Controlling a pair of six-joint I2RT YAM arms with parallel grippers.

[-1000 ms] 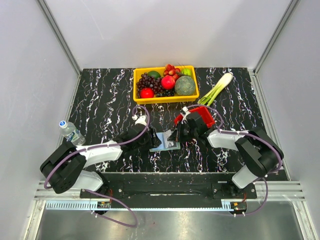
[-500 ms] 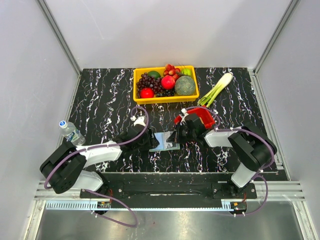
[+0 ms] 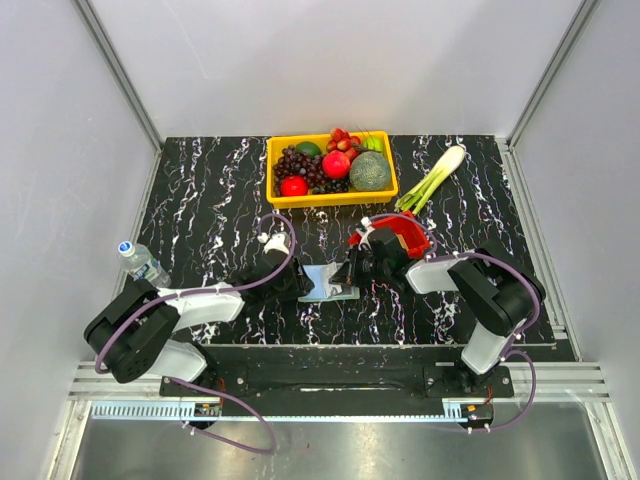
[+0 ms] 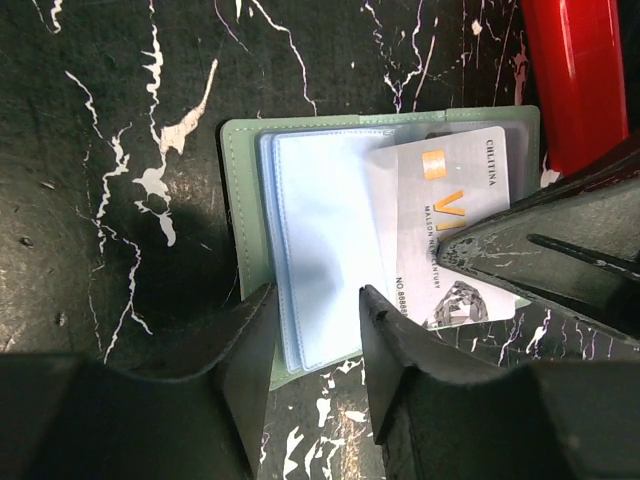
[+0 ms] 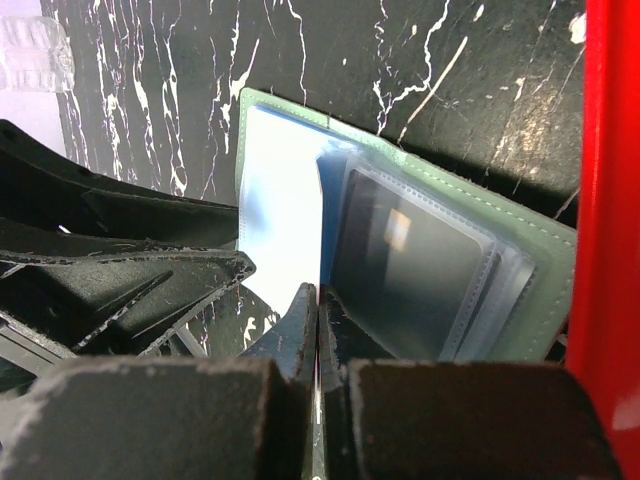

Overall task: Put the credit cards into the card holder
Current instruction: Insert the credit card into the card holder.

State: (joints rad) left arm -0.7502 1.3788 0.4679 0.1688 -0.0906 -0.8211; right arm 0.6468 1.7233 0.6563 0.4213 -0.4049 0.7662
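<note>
The grey-green card holder [image 4: 240, 200] lies open on the black marble table, its clear sleeves [image 4: 320, 250] fanned out. A whitish credit card [image 4: 450, 220] sits partly inside a sleeve. My right gripper [image 5: 318, 300] is shut on that card's right edge, its dark fingers [image 4: 560, 250] lying over the card. A dark card [image 5: 410, 270] rests in another sleeve. My left gripper [image 4: 312, 335] is open, and its jaws straddle the near edge of the sleeves. In the top view the holder [image 3: 330, 283] lies between the left gripper [image 3: 300, 285] and the right gripper [image 3: 352, 275].
A red mesh basket [image 3: 402, 232] stands right behind the right gripper, close to the holder's right side [image 4: 570, 80]. A yellow tray of fruit [image 3: 330, 170] and a leek [image 3: 432, 178] are at the back. A water bottle [image 3: 143, 265] lies at the left edge.
The left gripper's jaws have narrowed around the sleeves. The right gripper has shifted a little to the left with the card.
</note>
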